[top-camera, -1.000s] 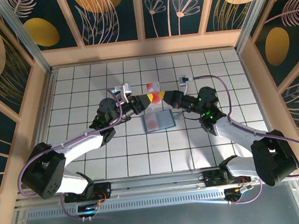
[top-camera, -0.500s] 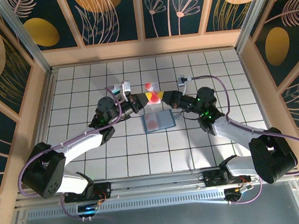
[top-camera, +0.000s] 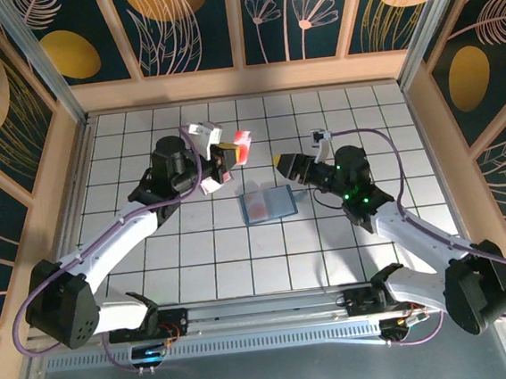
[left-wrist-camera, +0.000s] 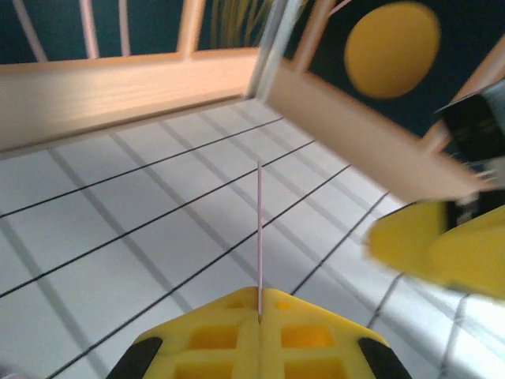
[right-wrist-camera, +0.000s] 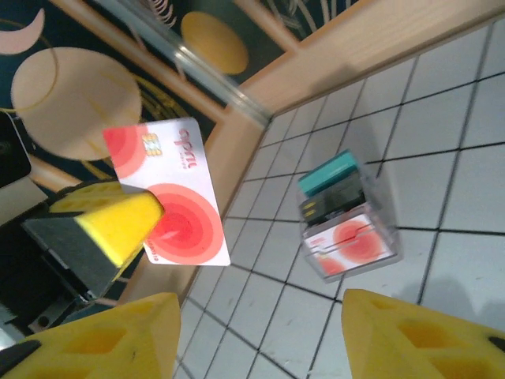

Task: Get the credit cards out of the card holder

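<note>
Card holder (top-camera: 268, 204) lies flat on the tiles (top-camera: 243, 271) between the arms with more cards (right-wrist-camera: 341, 209) showing in it, while one red-and-white credit card (top-camera: 242, 146) is up in the air, pinched in the left gripper (top-camera: 229, 156); the right gripper (top-camera: 285, 163) is spread, holding nothing. Pinch looks like it's just on one long edge, so a fast swing could twist it loose.

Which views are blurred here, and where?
Left wrist: right gripper and wooden rail smeared, edge-on credit card crisp. Right wrist: its own near fingers soft, clear box of cards and the card's print fairly sharp. Top external: sharp throughout, even light.
</note>
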Action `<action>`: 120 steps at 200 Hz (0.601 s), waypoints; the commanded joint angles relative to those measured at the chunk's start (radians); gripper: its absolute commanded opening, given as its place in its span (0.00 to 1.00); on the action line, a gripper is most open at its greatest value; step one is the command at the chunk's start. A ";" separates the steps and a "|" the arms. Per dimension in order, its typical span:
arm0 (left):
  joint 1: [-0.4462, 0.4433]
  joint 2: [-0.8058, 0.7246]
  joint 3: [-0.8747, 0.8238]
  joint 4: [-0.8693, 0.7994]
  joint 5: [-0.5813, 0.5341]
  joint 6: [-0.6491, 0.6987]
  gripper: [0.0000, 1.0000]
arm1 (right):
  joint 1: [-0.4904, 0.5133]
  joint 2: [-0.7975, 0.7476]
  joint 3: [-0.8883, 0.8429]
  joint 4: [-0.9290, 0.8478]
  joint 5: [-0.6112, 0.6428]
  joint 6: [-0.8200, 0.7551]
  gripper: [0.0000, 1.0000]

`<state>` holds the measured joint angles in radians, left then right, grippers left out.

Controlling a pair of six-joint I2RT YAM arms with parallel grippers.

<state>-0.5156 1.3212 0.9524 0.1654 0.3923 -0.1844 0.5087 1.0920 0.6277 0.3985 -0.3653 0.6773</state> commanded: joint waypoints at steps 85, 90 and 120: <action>0.124 0.216 0.247 -0.512 -0.157 0.763 0.00 | 0.004 -0.123 0.056 -0.362 0.352 -0.081 0.99; 0.126 0.224 0.251 -0.515 -0.167 0.778 0.00 | 0.004 -0.122 0.058 -0.370 0.360 -0.078 0.99; 0.140 0.269 0.259 -0.511 -0.190 0.841 0.00 | 0.003 -0.104 0.070 -0.400 0.399 -0.073 0.99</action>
<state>-0.3908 1.5620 1.1767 -0.2943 0.2409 0.5331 0.5087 0.9848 0.6540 0.0433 -0.0429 0.6075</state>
